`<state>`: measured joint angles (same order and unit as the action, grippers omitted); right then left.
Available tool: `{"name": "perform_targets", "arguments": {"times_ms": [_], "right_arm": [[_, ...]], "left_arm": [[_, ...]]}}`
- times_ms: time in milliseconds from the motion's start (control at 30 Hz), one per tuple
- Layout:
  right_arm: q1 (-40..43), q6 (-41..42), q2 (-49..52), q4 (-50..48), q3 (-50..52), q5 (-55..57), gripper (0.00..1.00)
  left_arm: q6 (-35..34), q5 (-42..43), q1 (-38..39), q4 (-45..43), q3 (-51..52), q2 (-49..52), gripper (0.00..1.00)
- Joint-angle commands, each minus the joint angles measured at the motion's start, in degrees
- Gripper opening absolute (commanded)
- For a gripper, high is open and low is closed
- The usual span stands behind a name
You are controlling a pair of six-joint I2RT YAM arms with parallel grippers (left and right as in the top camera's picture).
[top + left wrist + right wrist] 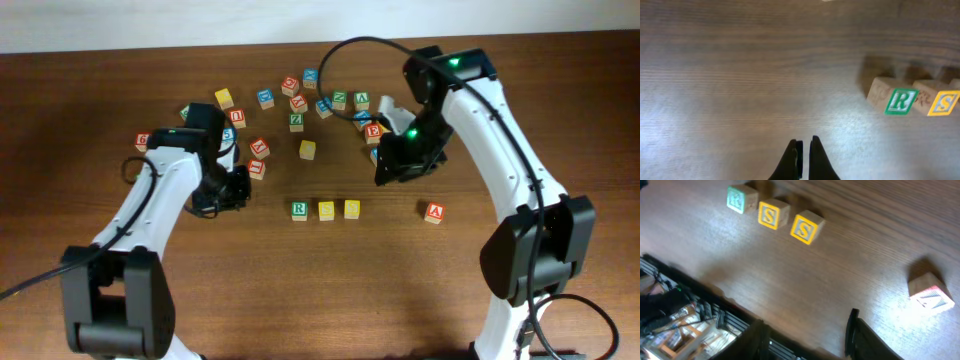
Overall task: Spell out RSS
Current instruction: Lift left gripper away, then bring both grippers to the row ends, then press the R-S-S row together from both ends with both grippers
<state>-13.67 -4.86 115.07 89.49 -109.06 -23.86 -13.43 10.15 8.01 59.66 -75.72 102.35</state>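
A green R block (pixel 299 210), a yellow S block (pixel 326 210) and a second yellow S block (pixel 352 208) stand in a row at the table's middle. The right wrist view shows the R (pixel 735 199) and both S blocks (pixel 771 215) (pixel 805 228); the left wrist view shows the R (pixel 900 101) and one S (pixel 944 102). My left gripper (pixel 238 190) is shut and empty, left of the row; its fingertips show in the left wrist view (pixel 803 146). My right gripper (pixel 392 170) is open and empty, up and right of the row; its jaws show in the right wrist view (pixel 805 330).
Several loose letter blocks lie scattered at the back, among them a plain yellow one (pixel 307 150). A red A block (pixel 434 212) lies right of the row and shows in the right wrist view (pixel 931 293). The table's front edge shows in the right wrist view.
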Motion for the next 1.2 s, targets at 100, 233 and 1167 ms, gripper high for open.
{"name": "perform_targets", "arguments": {"times_ms": [100, 233, 1167], "right_arm": [[-1.4, 23.6, -0.2, -6.1, 7.7, 13.1, 0.04], [-1.4, 23.2, -0.2, -18.4, 20.7, 6.0, 0.04], [-8.1, 21.9, -0.2, -42.4, 33.8, 6.5, 0.04]], "left_arm": [[-2.9, 1.4, 5.8, -6.3, 0.3, 5.0, 0.0], [-3.6, 1.5, 5.7, -8.0, 0.3, 8.3, 0.0], [-3.7, 6.2, 11.4, -11.3, 0.6, 16.1, 0.0]]}}
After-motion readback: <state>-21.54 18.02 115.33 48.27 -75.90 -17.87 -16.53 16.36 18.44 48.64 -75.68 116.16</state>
